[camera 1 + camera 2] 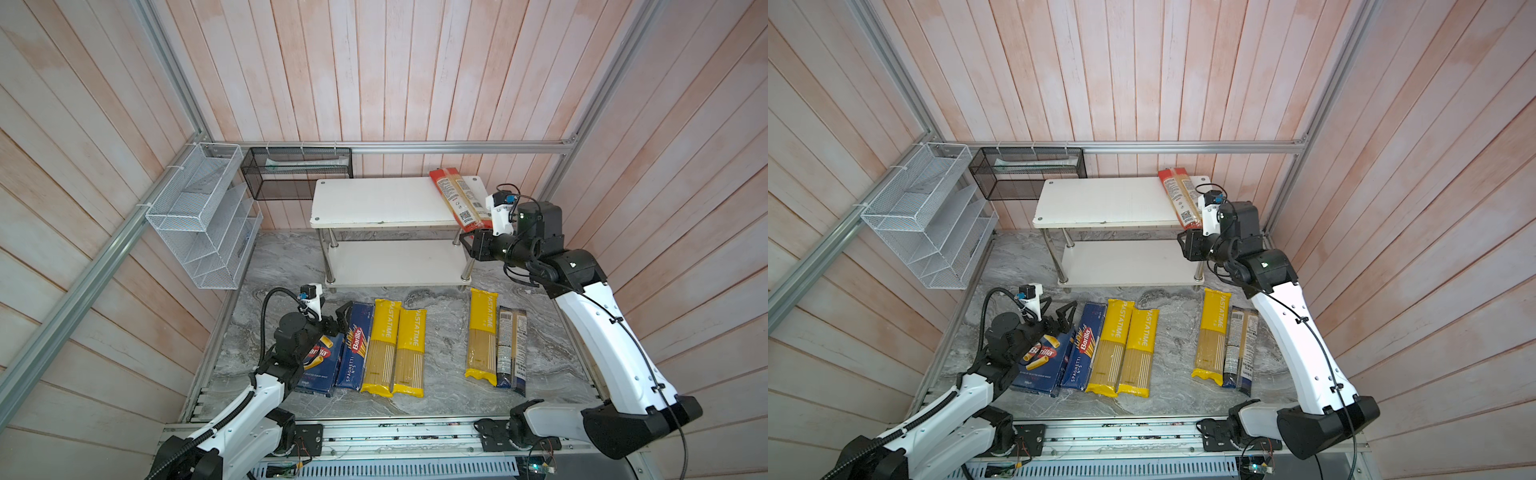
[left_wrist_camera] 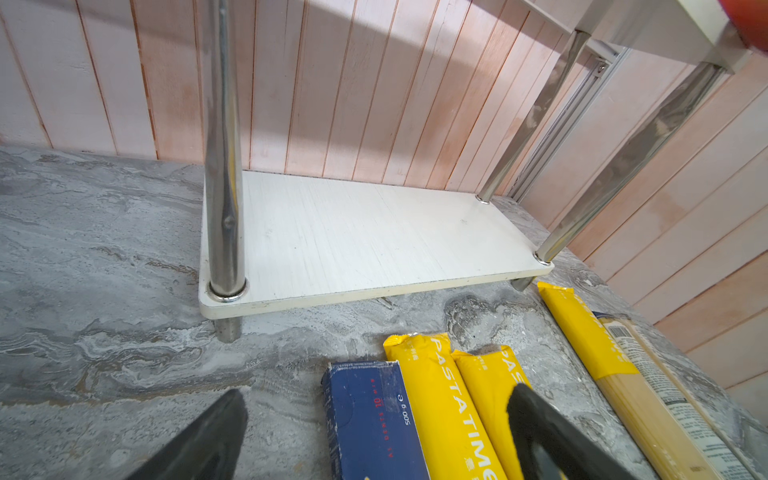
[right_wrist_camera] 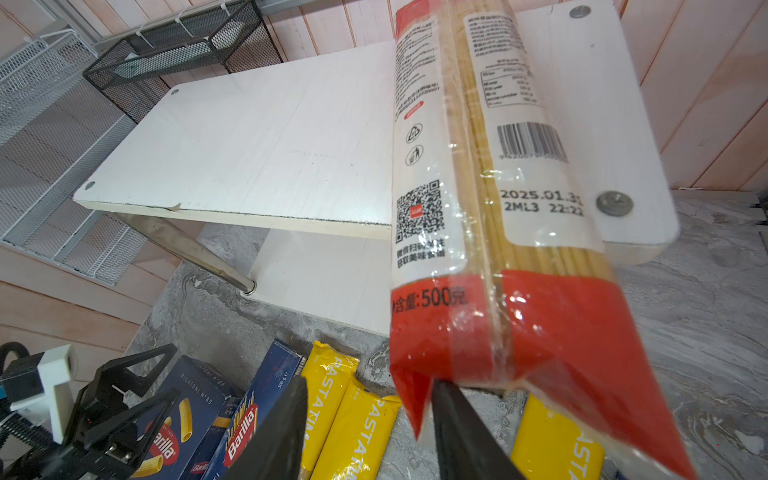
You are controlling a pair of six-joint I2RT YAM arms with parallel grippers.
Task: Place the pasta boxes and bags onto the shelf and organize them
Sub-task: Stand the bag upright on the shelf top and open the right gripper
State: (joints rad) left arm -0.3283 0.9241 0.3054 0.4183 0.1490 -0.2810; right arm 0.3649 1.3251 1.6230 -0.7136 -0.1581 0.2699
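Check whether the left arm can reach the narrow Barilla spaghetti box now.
Probably yes: the left gripper hovers open at the far end of the spaghetti box, with nothing on it. A yellow bag tight against its side may crowd one finger.

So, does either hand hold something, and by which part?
Nothing seems held: left hand and right hand are open; the red-ended bag lies loose on the shelf.
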